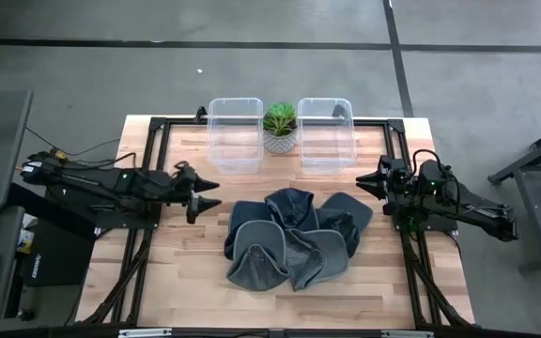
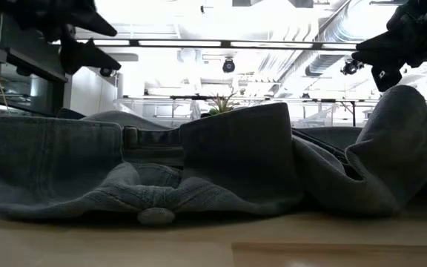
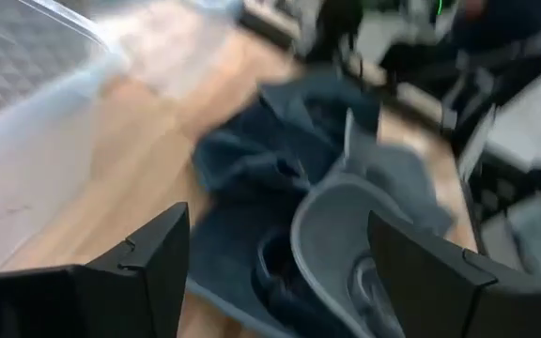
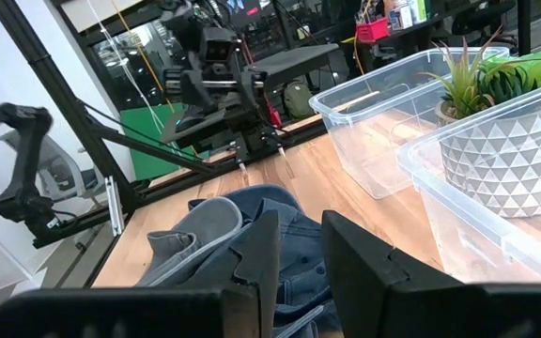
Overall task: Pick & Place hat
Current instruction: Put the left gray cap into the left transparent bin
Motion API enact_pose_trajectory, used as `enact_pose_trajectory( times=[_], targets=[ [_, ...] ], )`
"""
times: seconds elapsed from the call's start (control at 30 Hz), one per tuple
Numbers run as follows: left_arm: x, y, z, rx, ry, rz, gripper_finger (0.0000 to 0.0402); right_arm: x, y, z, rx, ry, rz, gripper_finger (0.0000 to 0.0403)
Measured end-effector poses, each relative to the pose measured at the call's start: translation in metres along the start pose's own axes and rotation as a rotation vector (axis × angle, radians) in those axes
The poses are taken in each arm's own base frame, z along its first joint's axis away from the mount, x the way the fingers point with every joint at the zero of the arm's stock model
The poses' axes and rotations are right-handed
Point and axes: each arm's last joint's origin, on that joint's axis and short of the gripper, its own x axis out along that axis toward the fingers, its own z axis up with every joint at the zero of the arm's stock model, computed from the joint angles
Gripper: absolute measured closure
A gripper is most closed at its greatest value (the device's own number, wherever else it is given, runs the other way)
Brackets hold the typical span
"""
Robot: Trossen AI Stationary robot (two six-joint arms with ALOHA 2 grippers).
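Between both grippers lie the hats point(image 1: 294, 239), left jaws apart, right jaws nearly together.

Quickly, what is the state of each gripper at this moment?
Left gripper: open, empty, beside the pile of hats.
Right gripper: fingers close together, holding nothing; fully shut or not cannot be told.

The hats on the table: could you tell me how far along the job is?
Nothing looks done: both bins look empty, and the hats lie heaped on the table. In hand: the left gripper hangs open beside the heap, holding nothing. The right gripper waits at the table's edge. Every hat is left to move.
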Motion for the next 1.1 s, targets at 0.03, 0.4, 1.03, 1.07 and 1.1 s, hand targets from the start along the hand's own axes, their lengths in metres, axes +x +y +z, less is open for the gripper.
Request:
enact_pose_trajectory(
  times=[0.03, 0.4, 1.03, 1.07, 1.1],
  targets=[
    [0.003, -0.005, 0.004, 0.013, 0.047, -0.003, 0.0140, 0.000, 0.000, 0.000, 0.000, 0.000, 0.000, 0.0325],
    [0.049, -0.036, 0.018, -0.078, 0.376, -0.071, 0.0149, 0.000, 0.000, 0.000, 0.000, 0.000, 0.000, 0.0325],
    [0.113, -0.021, -0.007, -0.622, 0.574, 0.061, 0.0149, 0.000, 0.000, 0.000, 0.000, 0.002, -0.001, 0.0325],
    [0.115, -0.020, -0.008, -0.627, 0.584, 0.065, 0.0149, 0.000, 0.000, 0.000, 0.001, 0.003, -0.001, 0.0325],
    [0.117, -0.020, -0.010, -0.628, 0.593, 0.068, 0.0149, 0.000, 0.000, -0.001, 0.001, 0.004, -0.001, 0.0325]
  ],
)
